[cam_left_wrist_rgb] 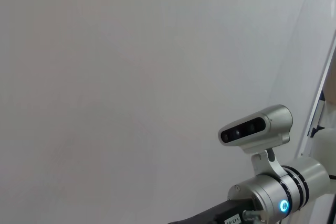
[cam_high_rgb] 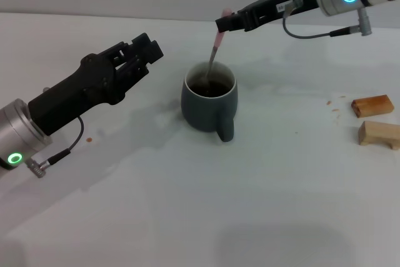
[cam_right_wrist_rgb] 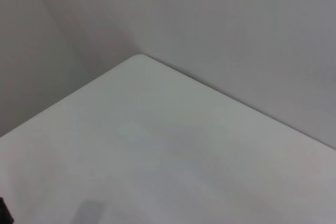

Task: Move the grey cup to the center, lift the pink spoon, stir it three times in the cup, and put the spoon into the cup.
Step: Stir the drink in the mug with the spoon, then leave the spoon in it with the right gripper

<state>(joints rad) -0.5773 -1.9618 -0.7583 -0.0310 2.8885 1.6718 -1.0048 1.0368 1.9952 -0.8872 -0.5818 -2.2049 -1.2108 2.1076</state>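
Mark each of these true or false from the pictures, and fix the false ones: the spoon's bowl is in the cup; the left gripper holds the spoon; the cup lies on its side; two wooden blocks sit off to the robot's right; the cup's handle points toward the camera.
1. The pink spoon has its bowl end down in the grey cup. True.
2. The left gripper holds the spoon. False: the right gripper grips the top of its handle; the left one hovers beside the cup, holding nothing.
3. The cup lies on its side. False: it stands upright, with dark liquid inside.
4. Two wooden blocks sit to the robot's right of the cup. True.
5. The cup's handle points toward the head camera. True.
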